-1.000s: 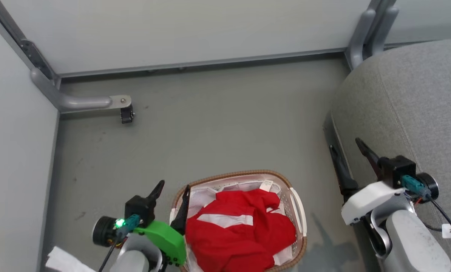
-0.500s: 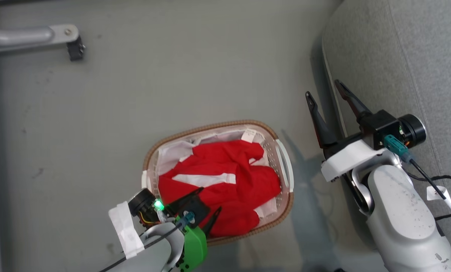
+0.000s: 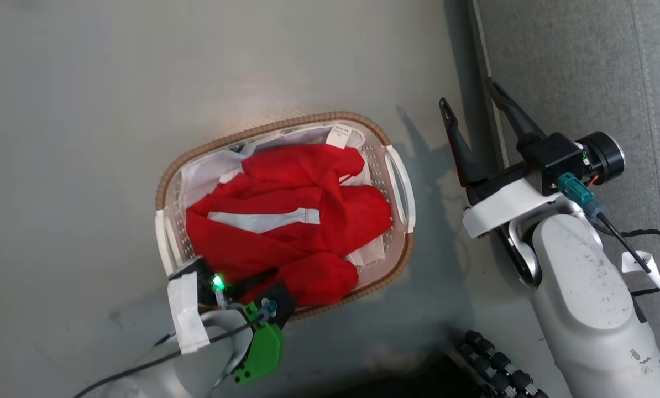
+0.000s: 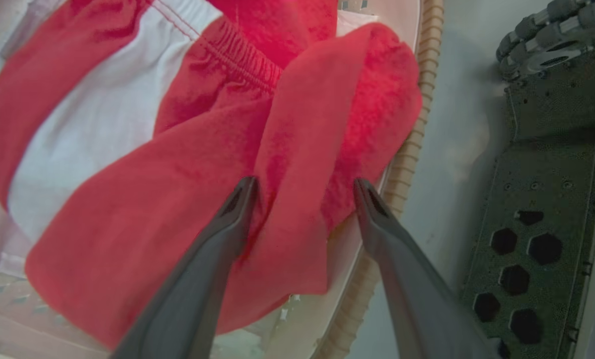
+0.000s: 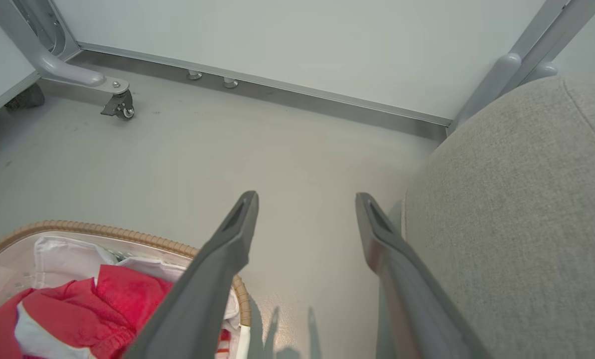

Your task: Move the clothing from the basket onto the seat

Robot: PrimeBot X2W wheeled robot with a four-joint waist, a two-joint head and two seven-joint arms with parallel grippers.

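Spread wide, the jaws of the left gripper (image 4: 305, 187) pinch nothing. They hang over the near end of the basket (image 3: 275, 126), and in the left wrist view a fold of the clothing (image 3: 286, 221) lies between the two fingers. The tips seem to sit right at the fabric, though I cannot tell from this angle whether they press into it. The right gripper (image 3: 468, 93) is likewise parted and empty, held above the floor (image 3: 87, 110) in the gap between the basket and the seat (image 3: 573, 66), its fingers pointing along the seat's edge.

All of the clothing is in the basket, a crumpled red heap with a white stripe (image 3: 263, 220) running across its middle. One red bulge rests against the brown woven rim at the end nearest the robot. The white liner (image 3: 208, 168) shows around the heap, mostly at the far end, where a small label (image 3: 339, 135) lies just inside the rim. The basket stands on the floor, near the seat but apart from it.

In the left wrist view the dark plate with hexagonal holes (image 4: 541, 209) beside the basket is part of my own wheeled base. The right wrist view takes in a pale wall panel (image 5: 277, 40) and a grey leg with a caster (image 5: 120, 105) at the far left.
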